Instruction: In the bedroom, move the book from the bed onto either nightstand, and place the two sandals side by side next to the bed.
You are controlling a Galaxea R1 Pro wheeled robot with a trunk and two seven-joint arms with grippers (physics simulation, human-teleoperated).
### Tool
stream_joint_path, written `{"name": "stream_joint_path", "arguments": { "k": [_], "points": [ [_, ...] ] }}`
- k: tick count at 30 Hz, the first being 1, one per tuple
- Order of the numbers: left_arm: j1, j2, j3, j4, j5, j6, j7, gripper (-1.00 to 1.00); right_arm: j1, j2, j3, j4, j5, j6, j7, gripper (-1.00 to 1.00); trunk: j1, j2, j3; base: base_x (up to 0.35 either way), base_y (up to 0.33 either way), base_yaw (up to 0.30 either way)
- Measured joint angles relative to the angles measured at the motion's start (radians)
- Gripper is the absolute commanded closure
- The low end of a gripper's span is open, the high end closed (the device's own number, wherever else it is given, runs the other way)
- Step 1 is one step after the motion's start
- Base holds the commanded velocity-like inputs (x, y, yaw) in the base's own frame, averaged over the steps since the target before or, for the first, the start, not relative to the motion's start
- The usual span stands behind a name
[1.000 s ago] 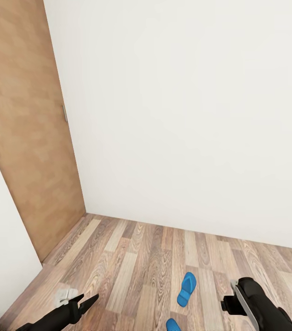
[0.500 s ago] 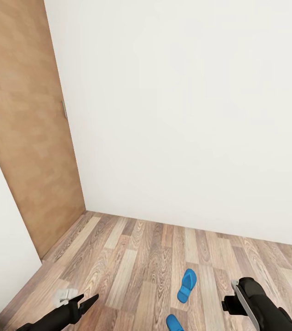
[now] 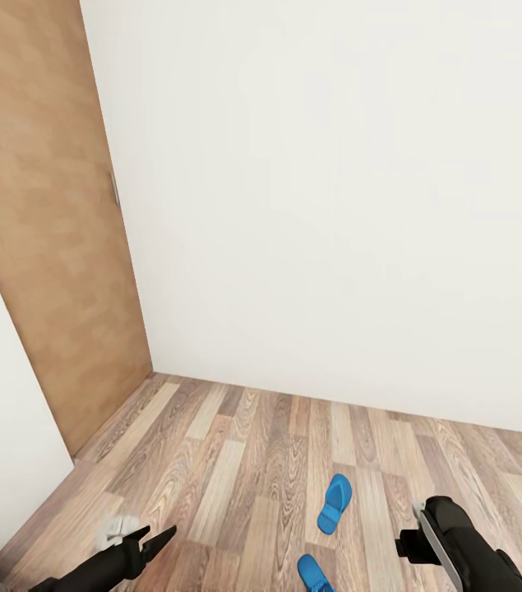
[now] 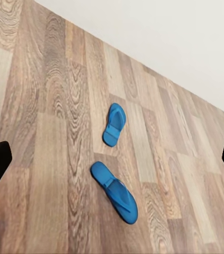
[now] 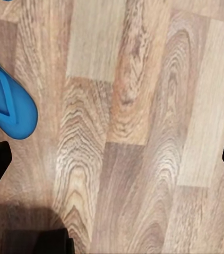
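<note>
Two bright blue sandals lie apart on the wood-plank floor near the white wall. One sandal (image 3: 334,503) (image 4: 114,124) is farther out. The other sandal (image 3: 314,573) (image 4: 115,191) (image 5: 6,103) lies nearer me, angled differently. My left gripper (image 3: 152,541) (image 4: 112,159) hovers open above the floor, to the left of the sandals, holding nothing. My right gripper (image 3: 418,538) (image 5: 112,164) is open over bare planks, just right of the nearer sandal. The book, the bed and the nightstand are out of view.
A plain brown door (image 3: 47,247) stands at the left beside the white wall (image 3: 334,205). A small whitish object (image 3: 117,528) lies on the floor close to my left gripper. Bare planks (image 3: 236,460) stretch between me and the wall.
The whole picture has shifted a little: the sandals sit slightly higher in it and more of the nearer one shows. Both arms hold the same pose.
</note>
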Motion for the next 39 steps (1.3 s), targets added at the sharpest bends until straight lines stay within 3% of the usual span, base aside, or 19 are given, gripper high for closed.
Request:
{"name": "stream_joint_path", "arguments": {
  "k": [23,24,26,30,34,39],
  "points": [
    [-0.001,0.004,0.003,-0.003,0.007,0.009,-0.013,-1.0,0.0,-0.001,0.001,0.0,0.0,0.0,0.0,-1.0,0.088,-0.161,-0.072,0.0,0.0,0.0],
    [-0.002,0.005,0.004,-0.007,0.013,0.011,-0.015,-1.0,0.0,-0.001,0.001,0.0,0.0,0.0,0.0,-1.0,0.092,-0.168,-0.075,0.0,0.0,0.0],
    [-0.021,0.007,0.004,-0.017,0.081,0.039,-0.034,-1.0,0.0,-0.001,0.001,0.0,0.0,0.0,0.0,-1.0,0.1,-0.182,-0.081,0.0,0.0,0.0],
    [-0.041,0.012,0.005,-0.02,0.169,0.102,-0.046,-1.0,0.0,0.0,0.001,0.0,0.0,0.0,0.0,-1.0,0.112,-0.203,-0.095,0.0,0.0,0.0],
    [-0.047,0.036,0.008,-0.016,0.205,0.141,-0.061,-1.0,0.0,0.0,0.001,0.0,0.0,0.0,0.0,-1.0,0.114,-0.204,-0.11,0.0,0.0,0.0],
    [-0.049,0.06,0.009,0.013,0.216,0.15,-0.126,-1.0,0.0,0.0,0.001,0.0,0.0,0.0,0.0,-1.0,0.116,-0.206,-0.13,0.0,0.0,0.0]
  ]
}}
